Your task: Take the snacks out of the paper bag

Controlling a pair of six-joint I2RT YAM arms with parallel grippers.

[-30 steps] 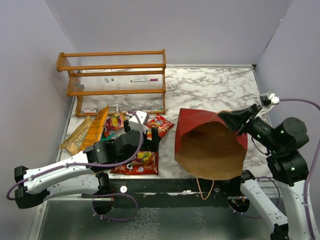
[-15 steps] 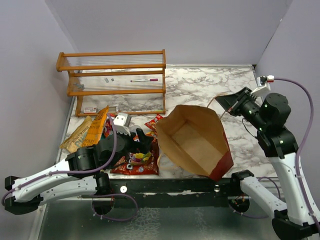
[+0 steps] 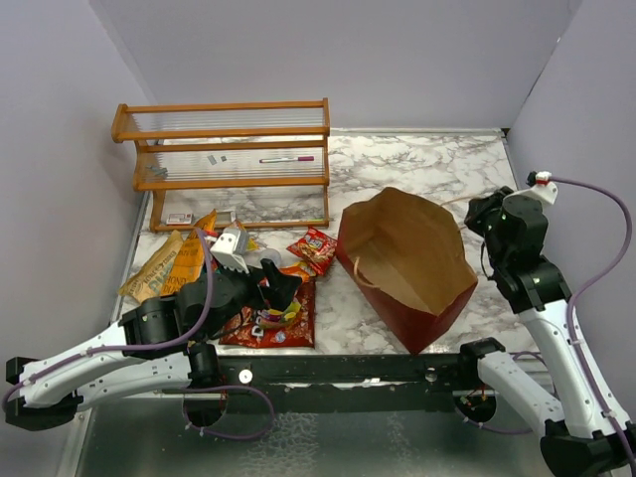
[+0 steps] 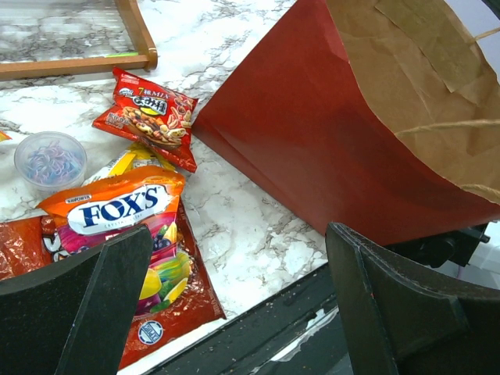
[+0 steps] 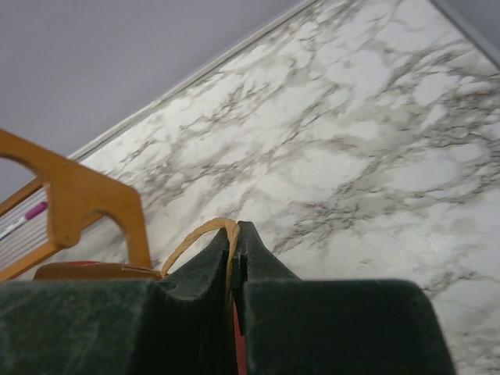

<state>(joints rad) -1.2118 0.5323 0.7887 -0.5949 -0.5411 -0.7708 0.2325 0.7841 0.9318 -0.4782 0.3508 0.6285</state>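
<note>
Pinching the handle (image 5: pixel 191 238) of the paper bag (image 3: pixel 402 253), the right gripper (image 5: pixel 237 238) sits right; the left gripper (image 4: pixel 238 266) (jaws apart) hovers over near-left snacks (image 4: pixel 117 207).

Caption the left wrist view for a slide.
Open left gripper above the Fox's packet, red paper bag alongside.

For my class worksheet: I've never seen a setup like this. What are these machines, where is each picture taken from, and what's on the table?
Two robot arms are bolted at the near edge of a marble table. The wide picture looks down from above; the other two come from cameras on each wrist. Snack packets lie at the left, near a wooden rack. The left gripper hangs open above them, holding nothing. The right gripper is shut on the handle of the dark red paper bag, whose mouth is open.
</note>
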